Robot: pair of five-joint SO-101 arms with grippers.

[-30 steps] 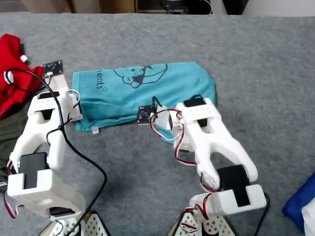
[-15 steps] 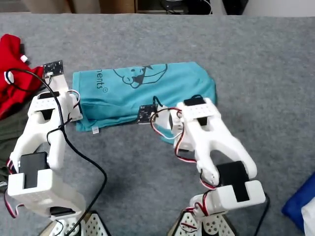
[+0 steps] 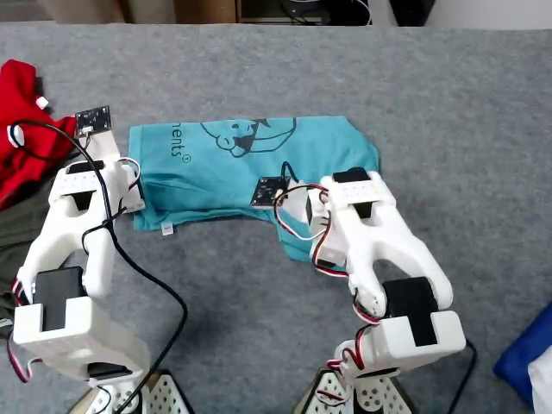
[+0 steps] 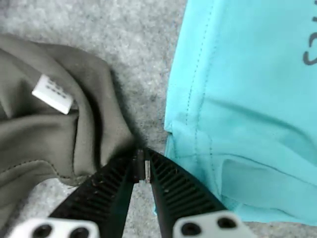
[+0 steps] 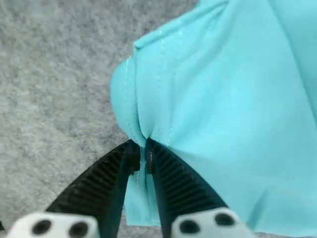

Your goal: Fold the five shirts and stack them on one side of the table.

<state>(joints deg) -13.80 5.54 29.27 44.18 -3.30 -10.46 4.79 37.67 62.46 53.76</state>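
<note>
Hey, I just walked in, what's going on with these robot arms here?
Two arms are handling a teal shirt, partly folded on the grey table. The right gripper is shut on a pinch of its edge. The left gripper sits shut at the shirt's other end, beside an olive shirt; whether it holds cloth is unclear. A red shirt lies off to the side.
</note>
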